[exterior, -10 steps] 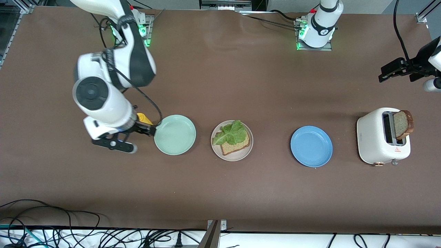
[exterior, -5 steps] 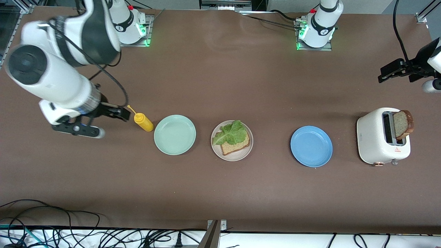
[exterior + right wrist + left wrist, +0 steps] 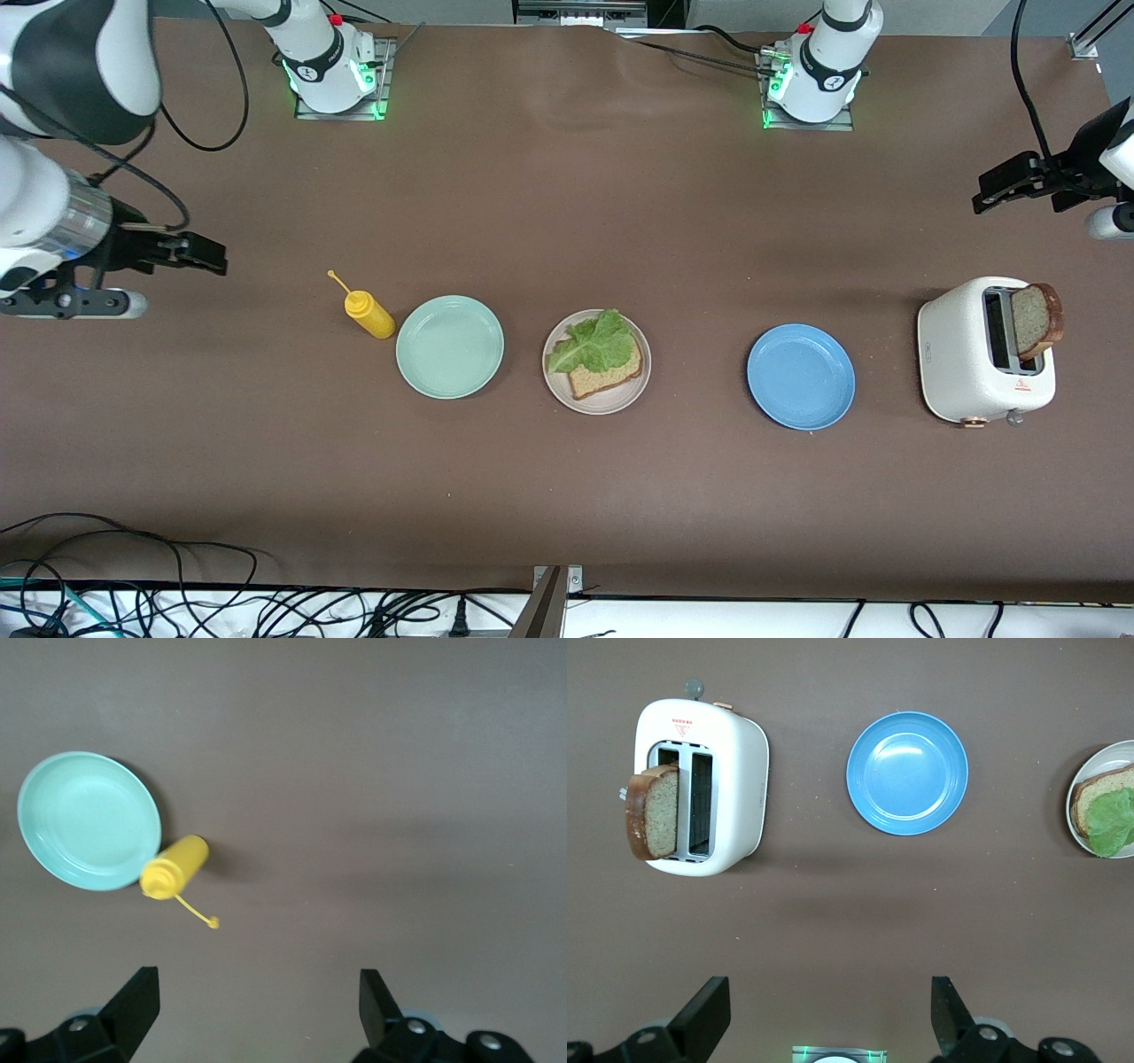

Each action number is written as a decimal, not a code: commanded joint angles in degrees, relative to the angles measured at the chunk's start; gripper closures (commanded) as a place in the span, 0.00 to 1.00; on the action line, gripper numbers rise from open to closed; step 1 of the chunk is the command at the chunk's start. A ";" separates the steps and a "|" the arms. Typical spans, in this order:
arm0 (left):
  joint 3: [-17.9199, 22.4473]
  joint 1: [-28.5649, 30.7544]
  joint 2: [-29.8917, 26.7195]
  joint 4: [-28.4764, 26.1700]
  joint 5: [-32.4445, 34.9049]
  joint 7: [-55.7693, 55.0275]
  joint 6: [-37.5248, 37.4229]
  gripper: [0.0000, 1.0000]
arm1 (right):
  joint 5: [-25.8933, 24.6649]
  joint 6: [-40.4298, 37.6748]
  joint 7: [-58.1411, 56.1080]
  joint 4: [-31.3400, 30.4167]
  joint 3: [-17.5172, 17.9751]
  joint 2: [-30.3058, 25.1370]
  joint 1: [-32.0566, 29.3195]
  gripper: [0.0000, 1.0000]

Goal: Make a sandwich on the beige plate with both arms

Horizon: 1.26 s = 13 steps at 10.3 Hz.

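1. Three plates sit in a row on the counter (image 3: 567, 221) in the front view. We see the beige plate (image 3: 556, 390) in the middle, carrying one bread slice (image 3: 611, 379) with a lettuce leaf (image 3: 592, 346) on top. We judge the sandwich half built, with the top slice still missing. The second slice (image 3: 1035, 319) stands in the toaster (image 3: 961, 363), probably so it can be lifted out upright. The mint-green plate (image 3: 449, 346), with the yellow squeeze bottle (image 3: 368, 315) beside it, and the blue plate (image 3: 800, 377) lie empty.

2. The right claw (image 3: 199, 257) hangs wide and empty over the right arm's end of the counter, well apart from the beige plate. The left claw (image 3: 997, 190) is also wide, over the counter near the toaster, its slice at about 5 o'clock from it.

3. Left wrist view: the left claw (image 3: 828, 1028) is spread, the toaster (image 3: 735, 771) and bread (image 3: 651, 811) at 11 o'clock, the beige plate (image 3: 1081, 780) at 2.

4. Right wrist view: the right claw (image 3: 257, 1023) gapes; only mint-green plate (image 3: 89, 819) and bottle (image 3: 177, 866) show.
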 commanded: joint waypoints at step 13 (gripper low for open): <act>-0.41 10.76 4.91 1.09 2.35 8.07 7.57 0.00 | 0.86 4.47 -20.36 -11.03 -8.86 -2.35 3.74 0.00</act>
